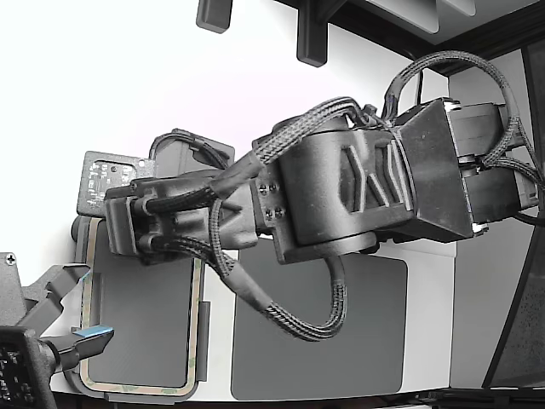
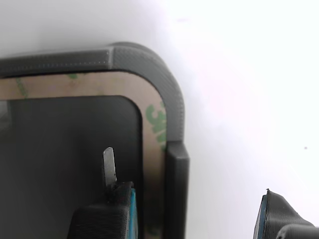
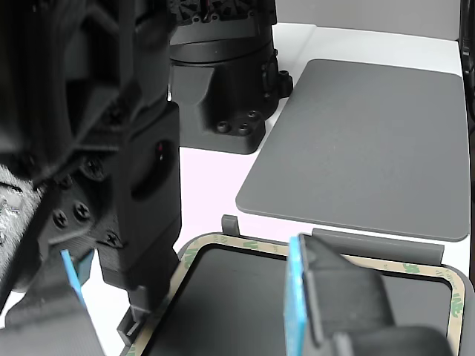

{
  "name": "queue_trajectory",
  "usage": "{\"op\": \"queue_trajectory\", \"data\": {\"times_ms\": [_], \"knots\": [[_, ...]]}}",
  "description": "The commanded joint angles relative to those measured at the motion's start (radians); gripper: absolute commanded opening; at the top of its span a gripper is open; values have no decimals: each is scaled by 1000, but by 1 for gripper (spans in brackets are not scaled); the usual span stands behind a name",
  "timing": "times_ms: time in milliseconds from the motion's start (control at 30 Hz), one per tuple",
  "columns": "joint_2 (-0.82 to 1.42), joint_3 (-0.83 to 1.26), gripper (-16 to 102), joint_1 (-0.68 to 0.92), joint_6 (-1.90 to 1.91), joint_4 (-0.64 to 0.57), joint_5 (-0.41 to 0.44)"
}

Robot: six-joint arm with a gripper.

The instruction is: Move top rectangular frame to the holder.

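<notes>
Straddling frame (image 2: 152,129) edge, hand (image 2: 197,211) open, seemingly above holder (image 2: 149,62).

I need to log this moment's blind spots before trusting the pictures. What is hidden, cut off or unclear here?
- Exterior view: the black arm hides the far end of the thin beige-green rectangular frame.
- Wrist view: the picture's edge cuts off the gripper; only two finger tips show.
- Wrist view: the grey raised-edge holder tray shows one corner only.
- Other view: the gripper's blue-padded fingers cover the frame's middle.
</notes>
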Motion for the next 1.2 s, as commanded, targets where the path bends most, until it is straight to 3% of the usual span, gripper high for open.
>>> {"op": "queue_trajectory", "data": {"times_ms": [0, 200, 333, 567, 767, 867, 1033, 1167], "knots": [[80, -6, 100, -9, -3, 6, 35], [288, 181, 95, -38, -60, -97, 126], [489, 393, 100, -89, -137, -224, 150], [916, 879, 100, -278, -236, -552, 26], [1166, 1141, 100, -414, -331, -670, -158], [1339, 1308, 100, -428, -291, -746, -186], [1571, 1517, 100, -428, -287, -798, -215], [1603, 1499, 100, -426, -296, -715, -239]]}}
